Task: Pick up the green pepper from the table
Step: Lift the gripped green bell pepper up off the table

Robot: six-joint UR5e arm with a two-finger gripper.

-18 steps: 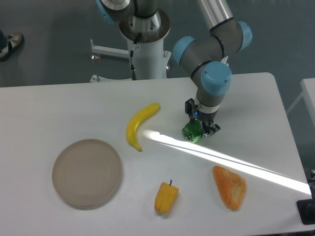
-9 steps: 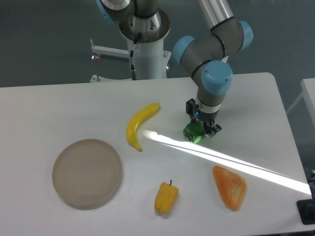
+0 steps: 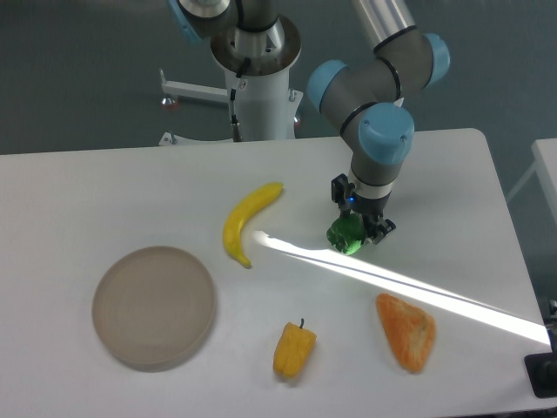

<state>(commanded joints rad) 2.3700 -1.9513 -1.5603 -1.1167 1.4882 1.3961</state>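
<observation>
Green pepper (image 3: 346,235) pinched in one claw (image 3: 356,232); one banana (image 3: 246,221), one plate (image 3: 154,306)

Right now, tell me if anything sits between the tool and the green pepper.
Nothing visible does. The tool is already down at the green pepper, its fingers on either side of it above the table. The banana lies apart to the left in the picture, and the orange piece nearer the front edge.
</observation>
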